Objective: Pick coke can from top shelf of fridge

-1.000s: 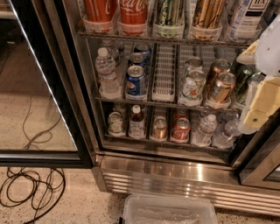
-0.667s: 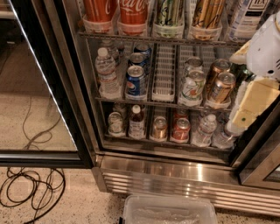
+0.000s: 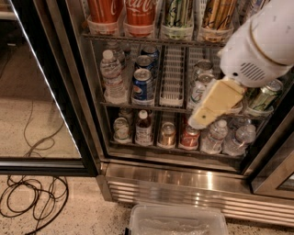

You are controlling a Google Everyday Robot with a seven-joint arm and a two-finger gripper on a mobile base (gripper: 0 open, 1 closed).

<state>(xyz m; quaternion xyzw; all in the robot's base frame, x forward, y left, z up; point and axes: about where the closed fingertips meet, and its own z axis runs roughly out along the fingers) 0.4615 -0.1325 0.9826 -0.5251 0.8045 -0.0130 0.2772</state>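
Coke can (image 3: 140, 11) sits on top shelf (image 3: 151, 40), well up-left of gripper (image 3: 205, 114).

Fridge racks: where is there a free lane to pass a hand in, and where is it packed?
One bare lane on the middle rack, between the Pepsi can and the silver cans. The top shelf is packed side by side, coke can included; the bottom rack too. The gripper hangs in front of the right lanes, below the top shelf.
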